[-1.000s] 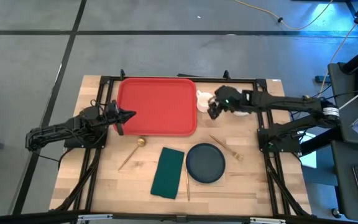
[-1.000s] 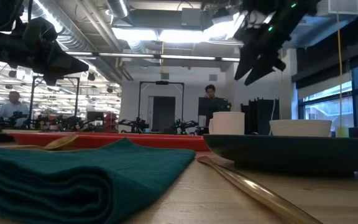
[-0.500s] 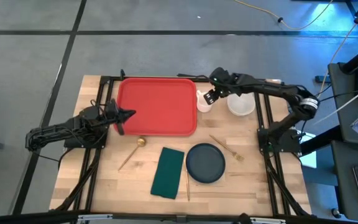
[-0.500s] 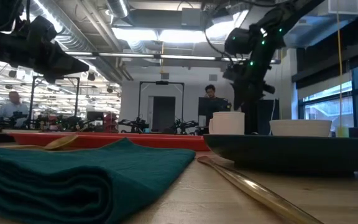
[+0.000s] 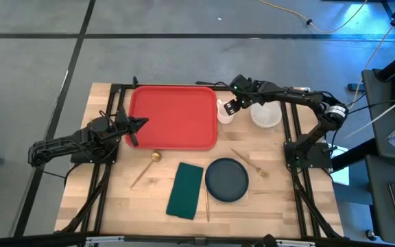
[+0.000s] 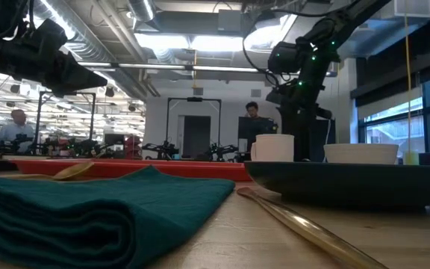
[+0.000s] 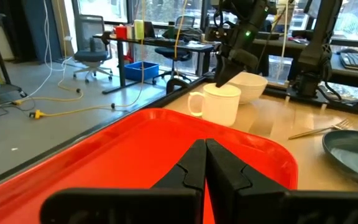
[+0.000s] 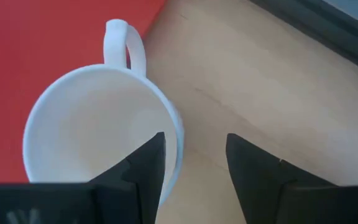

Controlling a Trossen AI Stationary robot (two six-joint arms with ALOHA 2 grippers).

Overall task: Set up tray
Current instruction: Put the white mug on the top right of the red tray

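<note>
Right gripper [image 5: 229,106] just beside tray [image 5: 173,116]

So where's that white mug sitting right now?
In the high view, the white mug stands on the wooden table just off the red tray's right edge, beside the white bowl, under the right gripper.

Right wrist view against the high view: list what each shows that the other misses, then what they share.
Only the right wrist view: the white mug's empty inside, with the right gripper's fingers straddling its rim.

Only the high view: the left gripper over the red tray's edge, the white bowl, dark plate, green napkin, gold cutlery.

Both: mug, tray, wooden table.
</note>
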